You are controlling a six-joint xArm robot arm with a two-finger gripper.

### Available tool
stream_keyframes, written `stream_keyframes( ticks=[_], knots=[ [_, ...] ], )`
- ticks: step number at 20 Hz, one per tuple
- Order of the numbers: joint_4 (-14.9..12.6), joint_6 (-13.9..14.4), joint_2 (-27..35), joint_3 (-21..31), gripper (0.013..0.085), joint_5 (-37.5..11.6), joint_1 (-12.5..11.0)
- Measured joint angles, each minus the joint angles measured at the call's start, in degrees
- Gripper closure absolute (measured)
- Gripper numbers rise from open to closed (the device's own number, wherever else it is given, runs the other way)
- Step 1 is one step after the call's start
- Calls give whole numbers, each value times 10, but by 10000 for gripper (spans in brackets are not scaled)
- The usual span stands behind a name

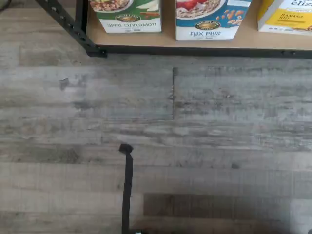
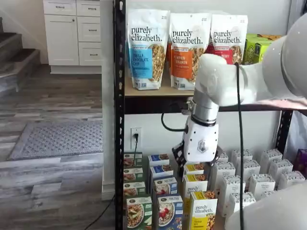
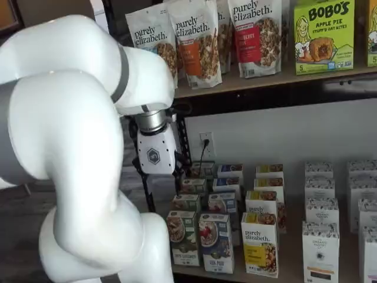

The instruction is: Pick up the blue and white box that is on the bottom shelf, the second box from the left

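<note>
A white robot arm stands in front of a black metal rack stocked with granola boxes and bags. Its gripper (image 2: 184, 160) hangs above the floor in front of the rows of small boxes on the bottom shelf (image 3: 294, 259). In both shelf views the white gripper body is clear, but the black fingers are mostly lost against the dark boxes behind them, so the gap cannot be made out well; the jaws appear to stand wide apart, with nothing between them.

The blue box (image 3: 215, 242) stands upright at the shelf's front edge. A green box (image 3: 183, 237) is just beside it on one side and a yellow box (image 3: 260, 244) just beside it on the other. More boxes of the same kind stand in a row directly behind the blue box. The wrist view looks down on grey plank floor in front of the rack, with only the lower part of the blue box (image 1: 209, 19) showing at the shelf edge, next to the green box (image 1: 129, 15).

The step in hand is likely the approach. To do it well, the jaws should come down centred over the blue box and stay wide. The fingers should slip into the narrow gaps beside the green and yellow boxes without nudging them, then close squarely on its two sides.
</note>
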Motion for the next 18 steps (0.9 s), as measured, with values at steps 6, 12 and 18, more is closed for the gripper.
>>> stream_keyframes(
  ticks=[6, 12, 18],
  knots=[
    [-11, 11, 42, 14, 130, -60, 7],
    [-10, 8, 88, 24, 130, -124, 8],
    [-31, 26, 141, 24, 130, -178, 14]
  ],
)
